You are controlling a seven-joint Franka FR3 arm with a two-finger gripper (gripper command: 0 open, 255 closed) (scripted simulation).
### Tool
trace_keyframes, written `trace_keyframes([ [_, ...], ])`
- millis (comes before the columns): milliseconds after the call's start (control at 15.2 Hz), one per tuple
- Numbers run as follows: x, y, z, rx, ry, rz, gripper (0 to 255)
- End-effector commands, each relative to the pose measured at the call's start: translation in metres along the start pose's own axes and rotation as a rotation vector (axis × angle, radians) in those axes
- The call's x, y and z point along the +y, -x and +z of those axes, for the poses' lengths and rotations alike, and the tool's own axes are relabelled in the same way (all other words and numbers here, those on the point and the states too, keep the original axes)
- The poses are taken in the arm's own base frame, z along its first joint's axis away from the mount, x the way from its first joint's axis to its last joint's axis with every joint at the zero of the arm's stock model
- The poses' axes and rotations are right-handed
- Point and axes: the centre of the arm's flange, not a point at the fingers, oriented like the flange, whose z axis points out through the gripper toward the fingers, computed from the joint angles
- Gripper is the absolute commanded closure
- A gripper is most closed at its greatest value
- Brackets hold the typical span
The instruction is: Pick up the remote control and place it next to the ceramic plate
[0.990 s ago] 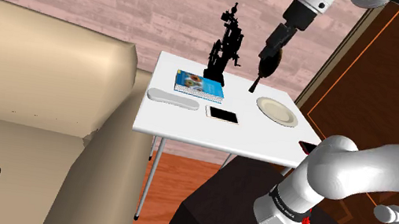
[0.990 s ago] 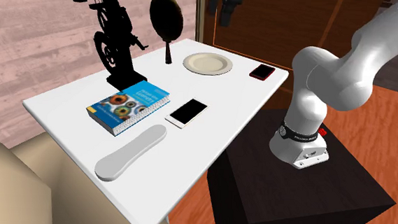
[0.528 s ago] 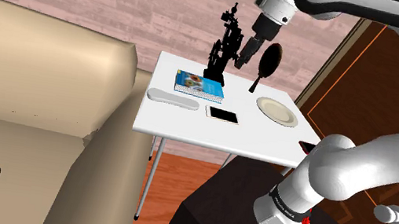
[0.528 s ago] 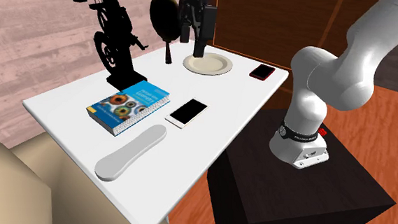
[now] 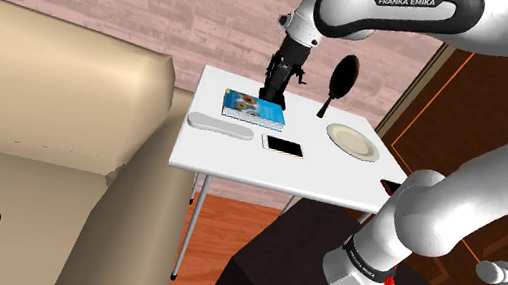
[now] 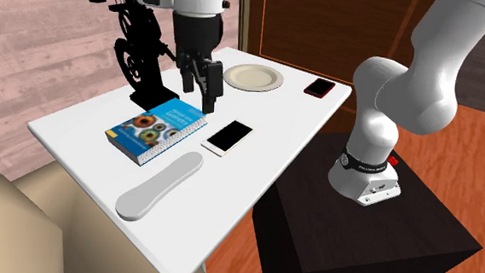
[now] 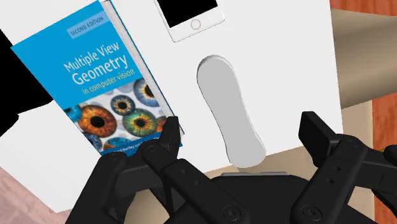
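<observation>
Moved since the earlier frames is the pincer (image 5: 279,74) (image 6: 199,80) (image 7: 242,127), which has been carried away from above the plate (image 5: 353,141) (image 6: 253,77) and brought over the bench (image 5: 269,169) (image 6: 276,116) (image 7: 280,51) towards the book (image 5: 254,108) (image 6: 157,129) (image 7: 102,86). It is held well above the surface with its fingers (image 7: 170,130) spread wide, and nothing is gripped.

The pale grey remote (image 5: 221,126) (image 6: 160,185) (image 7: 230,109) is seen lying flat on the bench, near the edge that faces the sofa (image 5: 47,89), just beside the book and well apart from the plate. In the wrist view it is framed between the two fingers but is not touched by them.

A white phone (image 5: 284,146) (image 6: 228,137) (image 7: 189,13) is laid between the remote and the plate.
</observation>
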Motion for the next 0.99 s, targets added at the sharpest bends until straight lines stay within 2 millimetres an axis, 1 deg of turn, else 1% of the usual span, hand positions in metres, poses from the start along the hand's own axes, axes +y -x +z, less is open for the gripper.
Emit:
trace_keyframes([
  [0,0.002,-0.017,0.023,-0.011,-0.004,-0.048,0],
  [330,0.0,-0.06,0.077,-0.039,-0.015,-0.163,0],
  [660,-0.008,-0.101,0.132,-0.068,-0.025,-0.278,0],
  [726,-0.01,-0.107,0.14,-0.072,-0.027,-0.294,0],
  [924,-0.01,-0.105,0.155,-0.072,-0.027,-0.294,0],
])
